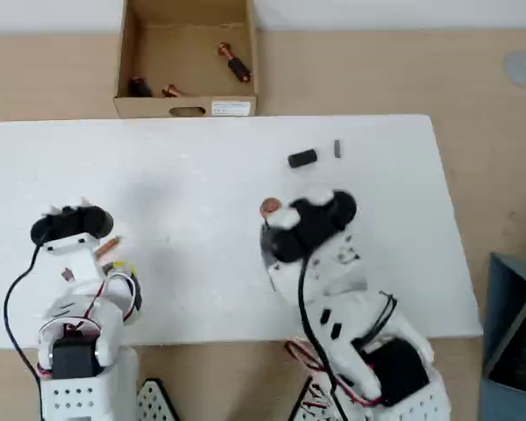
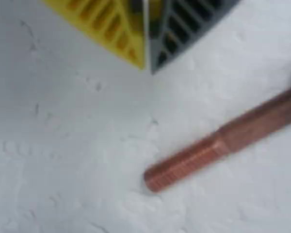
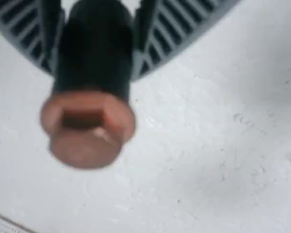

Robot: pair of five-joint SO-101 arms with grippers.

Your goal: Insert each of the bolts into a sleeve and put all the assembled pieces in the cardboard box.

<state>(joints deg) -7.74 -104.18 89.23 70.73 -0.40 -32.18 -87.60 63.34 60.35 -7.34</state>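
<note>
The right tool [image 3: 94,73] grips a black sleeve [image 3: 94,43] with its bolt [image 3: 87,128] seated, at the middle of the surface [image 1: 202,246]. The left tool [image 2: 148,65], closed and empty, rests at 8 o'clock beside a bare bolt [image 2: 218,145]. The cardboard box [image 1: 123,61] at 12 o'clock seems to hold three assemblies [image 1: 232,61]; a loose sleeve [image 1: 302,158] lies unused.

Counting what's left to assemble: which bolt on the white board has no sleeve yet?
The bolt lying beside the left gripper: bare thread. The other bolt wears a black sleeve, clamped in the right gripper.

The label [image 1: 231,108] on the cardboard box [image 1: 149,107] is unreadable
</note>
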